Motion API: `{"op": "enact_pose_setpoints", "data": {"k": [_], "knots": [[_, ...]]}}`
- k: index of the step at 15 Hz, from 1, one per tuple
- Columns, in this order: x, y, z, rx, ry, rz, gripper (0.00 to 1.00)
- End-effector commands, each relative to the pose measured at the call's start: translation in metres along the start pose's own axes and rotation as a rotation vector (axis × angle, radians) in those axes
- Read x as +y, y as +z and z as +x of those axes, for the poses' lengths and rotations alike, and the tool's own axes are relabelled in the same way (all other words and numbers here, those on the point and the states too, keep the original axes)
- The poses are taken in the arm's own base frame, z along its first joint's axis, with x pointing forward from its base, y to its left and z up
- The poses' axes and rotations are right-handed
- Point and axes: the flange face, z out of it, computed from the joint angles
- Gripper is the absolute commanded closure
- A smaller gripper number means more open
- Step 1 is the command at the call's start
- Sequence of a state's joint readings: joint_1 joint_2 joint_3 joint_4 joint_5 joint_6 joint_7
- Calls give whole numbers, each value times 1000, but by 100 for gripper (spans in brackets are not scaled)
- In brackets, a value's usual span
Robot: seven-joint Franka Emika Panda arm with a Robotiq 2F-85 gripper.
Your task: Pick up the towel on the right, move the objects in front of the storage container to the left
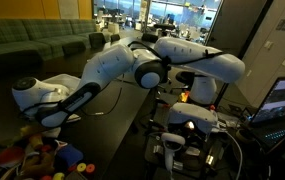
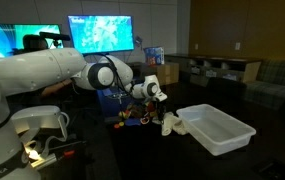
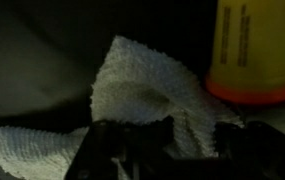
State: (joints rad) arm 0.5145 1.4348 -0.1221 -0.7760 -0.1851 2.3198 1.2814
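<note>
In the wrist view the white rumpled towel [image 3: 142, 90] fills the space between my dark fingers [image 3: 132, 148], and my gripper [image 3: 194, 142] is shut on it. In an exterior view the gripper [image 2: 159, 97] points down with the towel [image 2: 169, 122] lying on the table at its fingertips, just beside the near corner of the white storage container [image 2: 217, 128]. The small coloured objects [image 2: 132, 118] lie in a jumble behind the gripper, on the side away from the container. They show as a red, yellow and blue heap [image 1: 42, 157] in an exterior view. A yellow object with an orange rim [image 3: 254, 50] stands just beyond the towel.
The table top is dark. A white device with cables [image 1: 187, 125] stands by the robot base, and a lit laptop screen [image 1: 282, 100] is at the edge. Monitors [image 2: 100, 32] glow behind the arm.
</note>
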Motion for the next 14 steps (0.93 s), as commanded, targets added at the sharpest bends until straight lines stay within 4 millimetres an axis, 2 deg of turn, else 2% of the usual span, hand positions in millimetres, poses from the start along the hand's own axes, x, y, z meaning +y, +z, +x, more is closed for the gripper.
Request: {"op": "enact_pose_setpoints", "data": {"k": [1,4,10,14], "knots": [[-3,3,2,0,-9,5,96],[10,11,13,-23,15,-10,96],[55,35,34,-152,66,-24,96],[84,35,42,-234,91,10,96]]}}
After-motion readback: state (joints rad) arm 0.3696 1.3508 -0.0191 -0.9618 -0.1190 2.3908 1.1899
